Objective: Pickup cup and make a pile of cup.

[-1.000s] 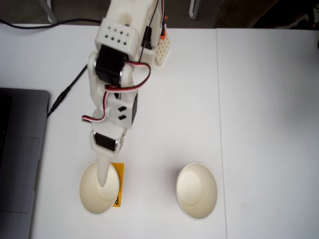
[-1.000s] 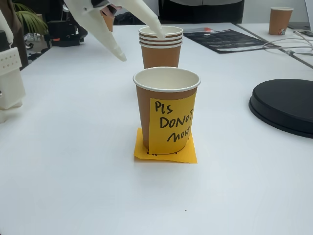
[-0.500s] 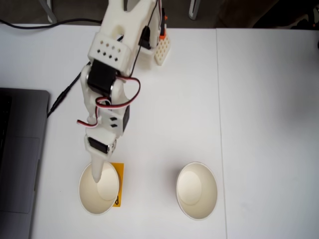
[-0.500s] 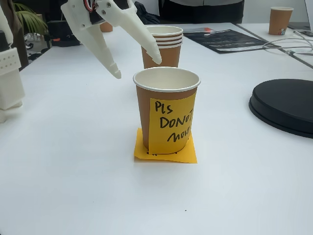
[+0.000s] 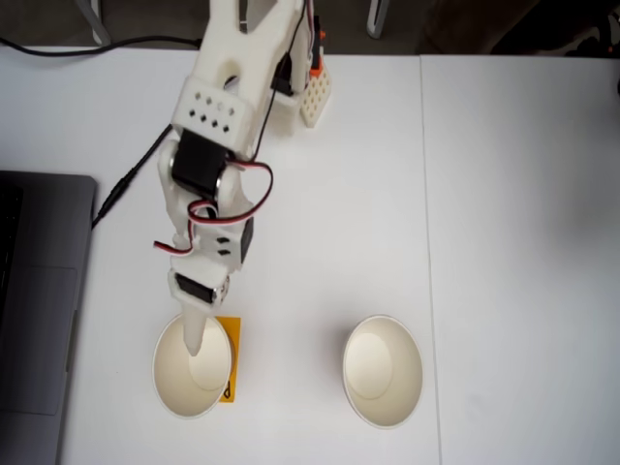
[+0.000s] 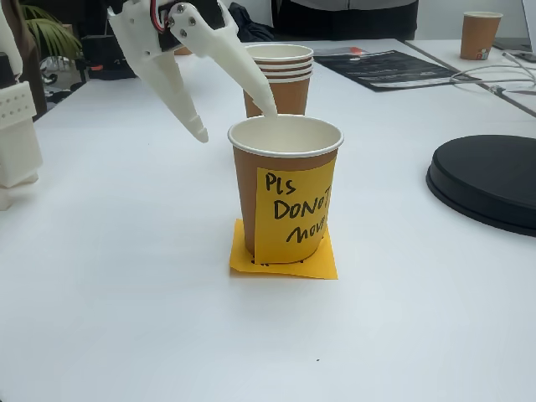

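One white desk (image 5: 504, 194) carries everything. At its left edge in a fixed view lies a grey laptop (image 5: 34, 310). Near the front stands the pile of cup (image 5: 383, 370), well apart from the cup (image 6: 285, 197) bearing an orange note (image 6: 293, 216). Above that cup's rim the end effector (image 6: 237, 123) hangs, fingers spread apart, one tip over the opening.

White table (image 6: 126, 276) — cup (image 6: 286, 188) on flat orange note (image 6: 283, 264), pile of cup (image 6: 277, 79), black disc (image 6: 486, 180).
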